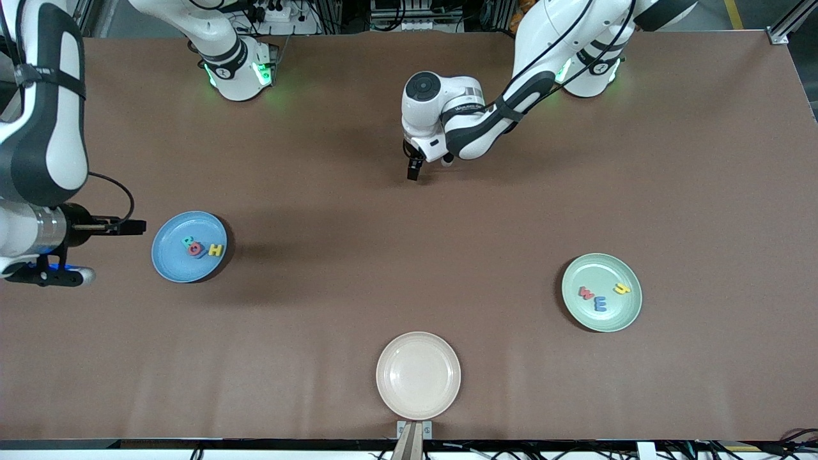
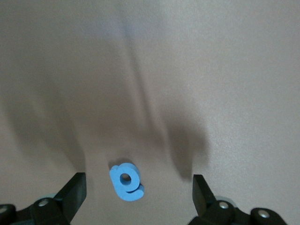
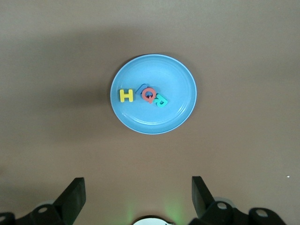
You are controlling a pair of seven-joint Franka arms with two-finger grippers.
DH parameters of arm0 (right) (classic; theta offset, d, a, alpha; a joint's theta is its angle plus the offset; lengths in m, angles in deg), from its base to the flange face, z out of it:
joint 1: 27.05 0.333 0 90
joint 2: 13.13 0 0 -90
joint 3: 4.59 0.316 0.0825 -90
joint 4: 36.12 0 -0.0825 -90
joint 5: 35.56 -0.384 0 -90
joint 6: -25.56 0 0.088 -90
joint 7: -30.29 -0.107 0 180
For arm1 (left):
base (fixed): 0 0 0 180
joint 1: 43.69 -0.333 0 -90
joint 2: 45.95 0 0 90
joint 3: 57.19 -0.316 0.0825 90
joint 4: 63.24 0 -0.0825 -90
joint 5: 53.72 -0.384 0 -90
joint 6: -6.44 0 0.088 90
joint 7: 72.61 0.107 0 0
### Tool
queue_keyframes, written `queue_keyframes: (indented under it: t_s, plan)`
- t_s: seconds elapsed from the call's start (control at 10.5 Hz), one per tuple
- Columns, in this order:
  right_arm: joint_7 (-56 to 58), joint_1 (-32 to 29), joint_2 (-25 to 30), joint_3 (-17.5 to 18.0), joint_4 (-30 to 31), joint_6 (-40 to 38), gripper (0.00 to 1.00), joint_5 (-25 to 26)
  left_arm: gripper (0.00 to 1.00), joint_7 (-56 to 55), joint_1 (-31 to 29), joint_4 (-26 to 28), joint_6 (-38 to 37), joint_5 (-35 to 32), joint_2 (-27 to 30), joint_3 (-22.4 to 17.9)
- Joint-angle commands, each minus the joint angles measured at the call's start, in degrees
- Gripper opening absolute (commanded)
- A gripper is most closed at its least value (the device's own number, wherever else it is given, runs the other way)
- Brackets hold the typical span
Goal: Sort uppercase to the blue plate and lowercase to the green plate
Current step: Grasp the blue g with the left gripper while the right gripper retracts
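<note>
The blue plate [image 1: 172,268] [image 3: 178,75] holds the uppercase letters: a yellow H [image 1: 215,250] [image 3: 126,95], a red Q [image 3: 149,95], a teal R [image 3: 161,101] and a dark blue W [image 3: 142,89]. On the green plate [image 1: 613,316] lie lowercase letters: a red one [image 1: 586,293], a blue m [image 1: 600,303] and a yellow y [image 1: 622,289]. A blue a [image 2: 126,182] lies on the bare table between the open fingers of my left gripper [image 2: 138,178] [image 1: 415,169], untouched. My right gripper [image 3: 138,185] [image 1: 131,226] hangs open and empty high beside the blue plate.
An empty cream plate [image 1: 418,375] sits at the table edge nearest the front camera, in line with my left gripper. The brown table top [image 1: 409,255] stretches between the three plates.
</note>
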Motion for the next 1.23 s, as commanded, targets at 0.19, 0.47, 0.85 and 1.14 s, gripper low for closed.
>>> queue_keyframes:
  t_s: [0.19, 0.47, 0.85, 1.14]
  plan:
    - [-0.57, -5.28, 11.58, 6.12, 7.64, 0.84, 1.0, -0.54, 0.88, -11.78, 3.82, -1.73, 0.43, -2.22, -1.24, -2.35]
    - [-0.65, -12.52, 17.64, 12.39, 12.12, 5.84, 1.0, -0.45, 0.42, -11.7, 3.82, -1.73, 0.43, -2.31, -1.24, -2.35]
    - [-1.18, -11.02, 22.94, 13.36, 19.27, 15.27, 1.0, -0.62, 0.0, -10.73, 3.39, -1.73, 0.43, -2.83, -0.63, -2.43]
    - [-1.18, -11.46, 21.8, 13.19, 14.97, 13.26, 1.0, 0.25, 0.0, -2.33, -2.04, -1.81, 0.09, -3.1, 2.78, -2.35]
